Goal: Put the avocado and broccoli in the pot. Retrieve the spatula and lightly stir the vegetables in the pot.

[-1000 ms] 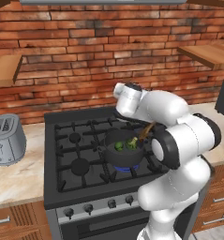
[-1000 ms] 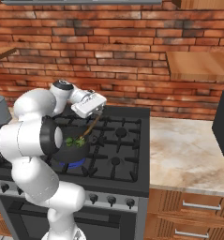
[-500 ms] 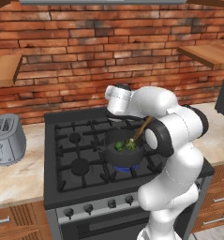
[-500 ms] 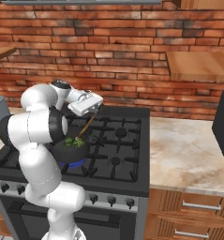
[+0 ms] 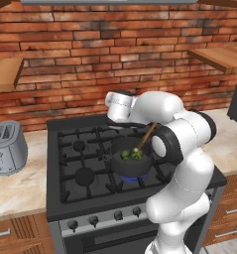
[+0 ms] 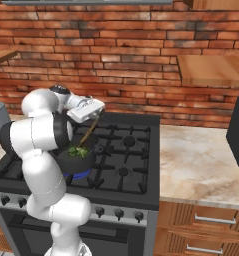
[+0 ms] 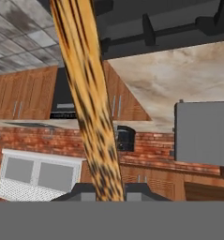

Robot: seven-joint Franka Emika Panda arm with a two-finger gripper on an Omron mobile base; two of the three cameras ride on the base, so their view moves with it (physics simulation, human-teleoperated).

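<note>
The pot (image 5: pixel 131 159) was a short, round, dark grey metal vessel with straight sides, sitting on the centre burner of the black stove (image 5: pixel 80 163), over a blue glow at its base. The stove's cast grates looked matte and heavy, with a row of round grey knobs along its front panel. Inside the pot lay the vegetables: the broccoli (image 5: pixel 137 154), lumpy and light yellow-green, just beside the darker, rounder avocado (image 5: pixel 125 154); in the right base view they read as one small green cluster (image 6: pixel 78 151).

The spatula (image 5: pixel 147 135) was brown wood with a thin straight handle, tilted, its lower end down in the pot among the greens and its upper end rising to the white hand. In the hand view its handle (image 7: pixel 87 103) ran up the picture as a broad streaked band of orange-brown grain, clamped between the two dark fingertips of the end effector (image 7: pixel 108 193). In the right base view the end effector (image 6: pixel 93 116) hung above the pot's far rim with the handle (image 6: pixel 88 132) sloping down from it.

A rounded silver toaster (image 5: pixel 7 147) stood on the pale marbled counter (image 5: pixel 16 191) left of the stove. Red brick wall (image 5: pixel 115 59) ran behind. No writing could be read anywhere.
</note>
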